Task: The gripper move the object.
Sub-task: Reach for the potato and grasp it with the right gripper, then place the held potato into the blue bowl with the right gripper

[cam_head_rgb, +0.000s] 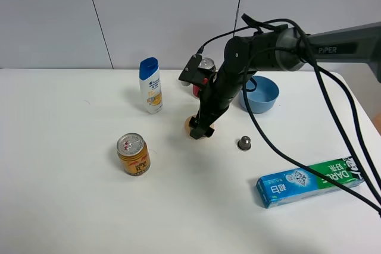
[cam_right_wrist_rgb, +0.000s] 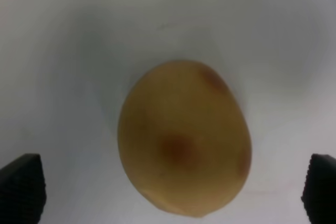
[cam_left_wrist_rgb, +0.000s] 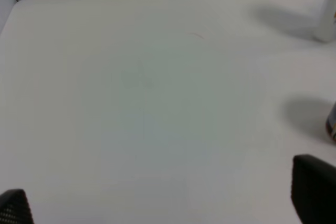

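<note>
The toothpaste box (cam_head_rgb: pixel 309 181) lies nearest, on the near right of the counter (cam_head_rgb: pixel 71 206). The potato (cam_head_rgb: pixel 190 126) sits mid-counter, right of the yellow can (cam_head_rgb: pixel 133 154) and left of the small grey knob (cam_head_rgb: pixel 244 143), touching neither. The right gripper (cam_head_rgb: pixel 202 130) is down over it, reaching in from the far right.

In the right wrist view the potato (cam_right_wrist_rgb: pixel 184 137) lies between the fingers of the right gripper (cam_right_wrist_rgb: pixel 170 190). They stand wide apart, with bare counter on each side, so nothing is clamped yet. The step in hand looks like the grasp. The potato is smooth and rounded, so the fingers should meet it across its widest part and low enough that it does not squirt out upward. Closing evenly from both sides would stop it rolling toward the can. It should be lifted clear before it is carried, since the knob is near on the right.

The left gripper (cam_left_wrist_rgb: pixel 164 198) is also spread, with only bare counter between its fingers. It does not show in the high view.

The counter is white, matt and flat, with a soft shadow round the potato. A shampoo bottle (cam_head_rgb: pixel 151 85) stands far left of the arm and a blue bowl (cam_head_rgb: pixel 262 94) far right. A red can (cam_head_rgb: pixel 205 66) is half hidden behind the arm. Pale grey wall panels (cam_head_rgb: pixel 149 10) close the far side.
</note>
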